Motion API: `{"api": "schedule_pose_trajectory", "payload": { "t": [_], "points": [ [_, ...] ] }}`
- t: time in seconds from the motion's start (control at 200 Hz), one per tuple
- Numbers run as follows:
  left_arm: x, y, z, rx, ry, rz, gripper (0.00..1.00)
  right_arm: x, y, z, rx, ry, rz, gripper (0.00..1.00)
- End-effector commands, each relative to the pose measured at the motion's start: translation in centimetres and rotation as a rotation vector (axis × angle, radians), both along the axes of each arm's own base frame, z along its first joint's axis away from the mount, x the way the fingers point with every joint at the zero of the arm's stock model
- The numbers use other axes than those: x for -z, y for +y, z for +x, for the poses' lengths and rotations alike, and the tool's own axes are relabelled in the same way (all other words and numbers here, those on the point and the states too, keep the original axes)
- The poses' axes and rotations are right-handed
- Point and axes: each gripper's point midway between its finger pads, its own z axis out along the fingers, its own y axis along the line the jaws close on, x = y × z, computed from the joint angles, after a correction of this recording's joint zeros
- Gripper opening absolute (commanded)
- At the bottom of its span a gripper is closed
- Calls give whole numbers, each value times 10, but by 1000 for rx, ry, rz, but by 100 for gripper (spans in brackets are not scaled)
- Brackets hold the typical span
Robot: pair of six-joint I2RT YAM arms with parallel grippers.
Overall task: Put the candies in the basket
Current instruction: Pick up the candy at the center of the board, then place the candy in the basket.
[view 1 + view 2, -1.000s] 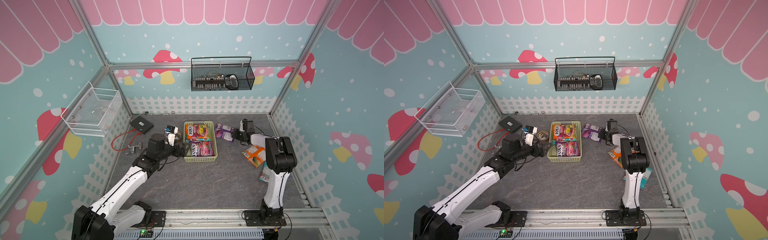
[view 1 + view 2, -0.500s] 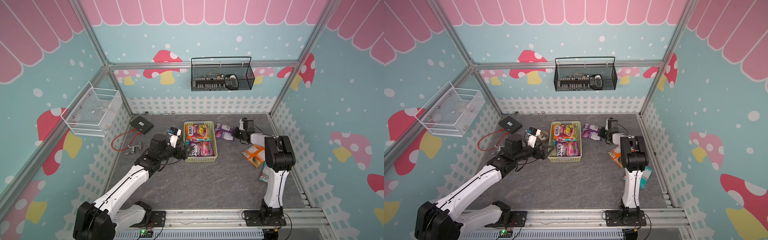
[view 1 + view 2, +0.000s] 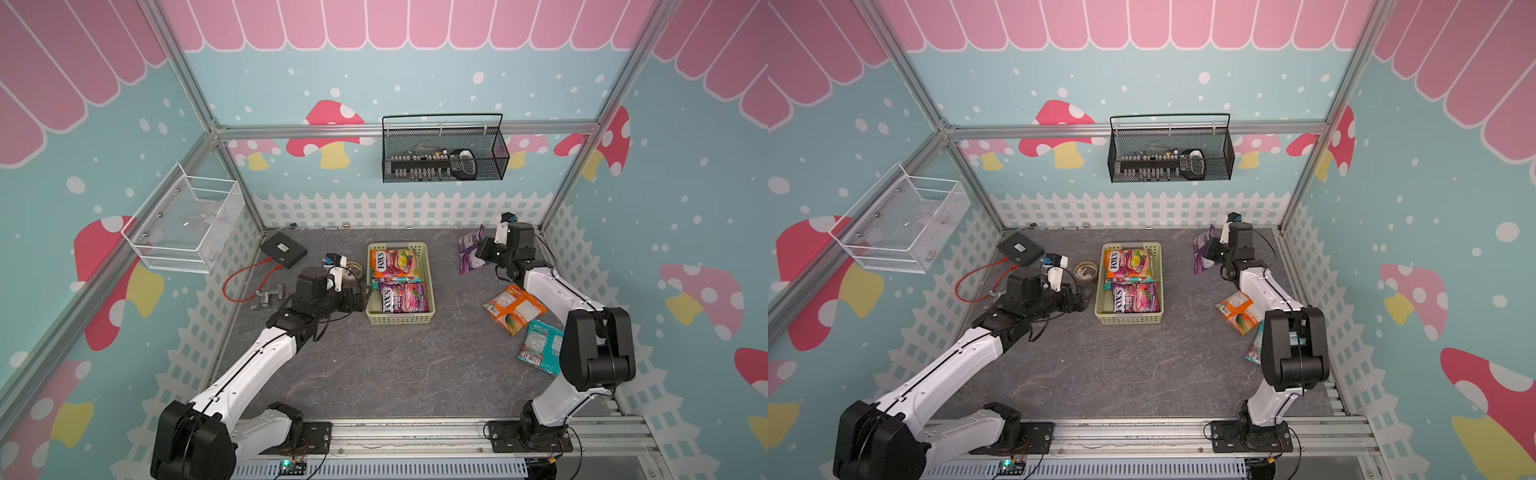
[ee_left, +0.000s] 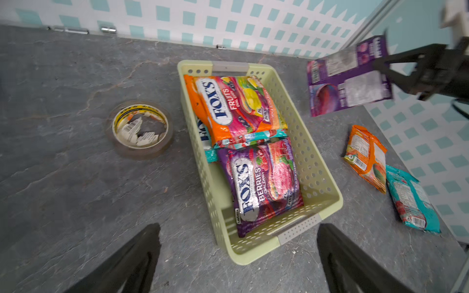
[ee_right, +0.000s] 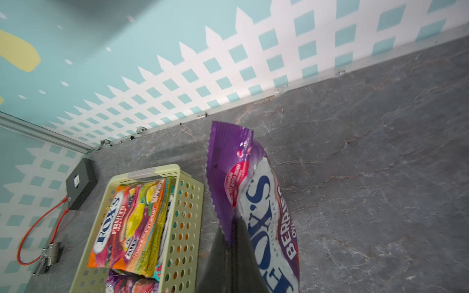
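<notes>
The pale yellow-green basket [image 3: 400, 320] [image 3: 1128, 319] stands mid-table and holds an orange FOX'S bag [image 3: 395, 262], a purple Berries bag [image 3: 404, 297] and a teal one underneath. My right gripper [image 3: 482, 254] [image 5: 232, 229] is shut on the edge of a purple candy bag [image 3: 469, 252] [image 5: 253, 182], which hangs off the table to the right of the basket. An orange bag [image 3: 514, 308] and a teal bag [image 3: 540, 347] lie flat by the right arm. My left gripper [image 3: 365, 297] [image 4: 238, 225] is open and empty at the basket's left front corner.
A tape roll [image 3: 355, 269] [image 4: 140, 129] lies just left of the basket. A black box [image 3: 284, 254] with a red cable and a metal fitting [image 3: 268, 296] sit at the back left. A black wire basket [image 3: 444, 160] and a white mesh basket [image 3: 183, 224] hang on the walls.
My right gripper has shut on the purple bag and lifted it off the table. My left gripper has drawn back a little from the basket's left front corner, still open.
</notes>
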Motion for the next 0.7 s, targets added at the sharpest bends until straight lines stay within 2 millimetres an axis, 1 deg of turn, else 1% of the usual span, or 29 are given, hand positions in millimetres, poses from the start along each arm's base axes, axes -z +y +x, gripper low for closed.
{"api": "schedule_pose_trajectory", "payload": {
  "t": [0.0, 0.085, 0.125, 0.175, 0.335, 0.39, 0.46, 0.55, 0.695],
  "points": [
    [16, 14, -1, -55, 92, -64, 99, -23, 14, -22, -54, -18, -21, 0],
    [20, 20, 0, -72, 107, -76, 99, -46, 27, -39, -86, -44, -22, 0],
    [22, 23, 0, -80, 112, -79, 99, -59, 36, -49, -103, -64, -18, 0],
    [24, 25, 0, -90, 122, -87, 99, -70, 48, -60, -128, -81, -2, 0],
    [27, 29, 1, -106, 141, -108, 100, -93, 96, -93, -225, -121, 46, 0],
    [28, 29, 1, -108, 143, -110, 100, -98, 113, -102, -259, -132, 77, 0],
    [28, 28, 0, -105, 145, -112, 99, -101, 132, -112, -300, -140, 117, 0],
    [27, 28, -1, -105, 145, -117, 99, -100, 155, -119, -340, -142, 164, 0],
    [27, 28, -3, -100, 143, -118, 99, -83, 187, -126, -389, -127, 213, 0]
  ]
}}
